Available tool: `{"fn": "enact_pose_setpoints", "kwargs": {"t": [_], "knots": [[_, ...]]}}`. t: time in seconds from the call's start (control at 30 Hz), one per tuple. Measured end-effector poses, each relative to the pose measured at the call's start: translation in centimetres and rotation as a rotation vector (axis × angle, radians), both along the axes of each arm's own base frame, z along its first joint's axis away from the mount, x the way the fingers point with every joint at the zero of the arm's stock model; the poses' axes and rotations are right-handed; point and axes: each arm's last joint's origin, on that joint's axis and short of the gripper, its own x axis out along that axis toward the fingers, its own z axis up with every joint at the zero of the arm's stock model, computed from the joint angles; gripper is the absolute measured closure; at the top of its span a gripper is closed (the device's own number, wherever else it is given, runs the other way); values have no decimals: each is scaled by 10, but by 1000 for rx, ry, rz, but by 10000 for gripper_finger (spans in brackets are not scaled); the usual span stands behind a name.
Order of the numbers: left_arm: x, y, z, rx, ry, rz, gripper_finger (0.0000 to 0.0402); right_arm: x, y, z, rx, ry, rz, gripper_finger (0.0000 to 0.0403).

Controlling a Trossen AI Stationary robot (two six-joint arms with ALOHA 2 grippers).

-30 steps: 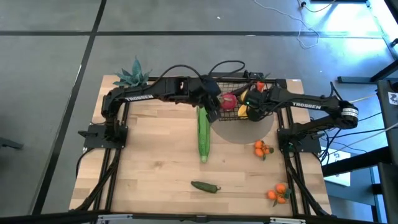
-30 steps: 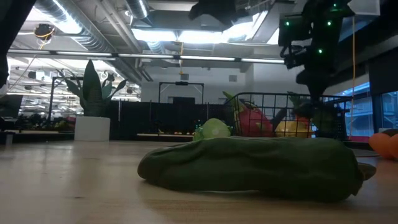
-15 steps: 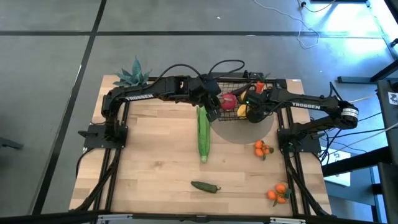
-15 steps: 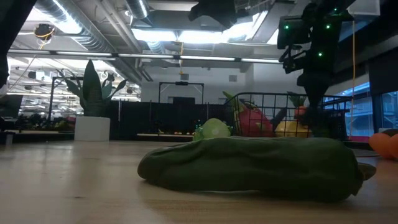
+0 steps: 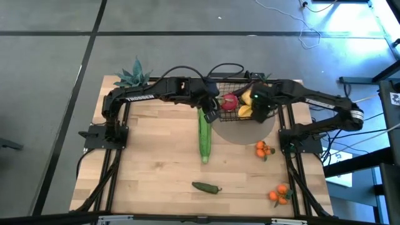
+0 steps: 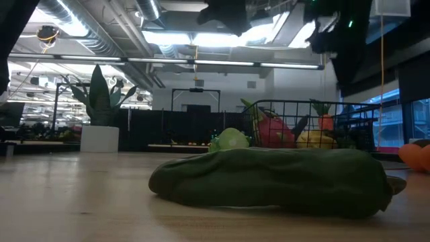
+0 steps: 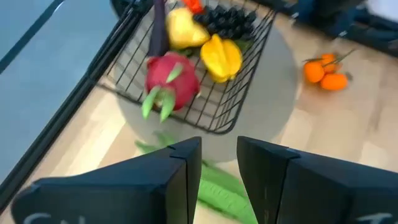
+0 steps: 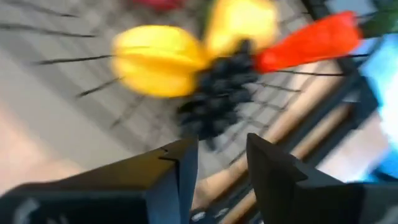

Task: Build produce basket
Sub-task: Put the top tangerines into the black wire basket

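Two dark arms w/ white lettering on the left arm (image 5: 140, 97); black cables looped over both; right arm (image 5: 312, 100) shows green LEDs.

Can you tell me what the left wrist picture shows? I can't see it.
A black wire basket holds a red dragon fruit, yellow fruits and dark grapes. The left gripper is open above the long green vegetable.

Wooden table (image 5: 156, 162) with basket (image 5: 240, 100), long green vegetable, green pepper (image 5: 206, 187), oranges (image 5: 264, 149), potted plant (image 5: 132, 75).
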Motion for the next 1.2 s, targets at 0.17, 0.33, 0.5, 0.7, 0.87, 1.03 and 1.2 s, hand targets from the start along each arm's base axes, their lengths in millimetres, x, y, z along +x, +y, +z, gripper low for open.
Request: {"fn": "enact_pose_setpoints", "kwargs": {"t": [0.17,0.33,0.5,0.7,0.87,1.03,1.2], "knots": [[-5,-5,-4,0,70,21,311,-18,27,24,161,-124,67,285],[-8,-13,-2,-9,69,13,311,-42,51,23,373,-163,-22,284],[-9,-19,0,-9,64,-2,311,-53,65,4,469,-119,-136,286],[-9,-20,0,-9,64,-3,311,-49,70,-28,546,-54,-223,287],[-9,-19,0,-8,64,-3,311,-51,72,-51,601,1,-271,287],[-8,-19,0,-10,63,-3,312,-48,74,-74,658,-20,-261,287],[-8,-20,0,-13,62,-6,312,-46,75,-94,726,-24,-255,287]]}}
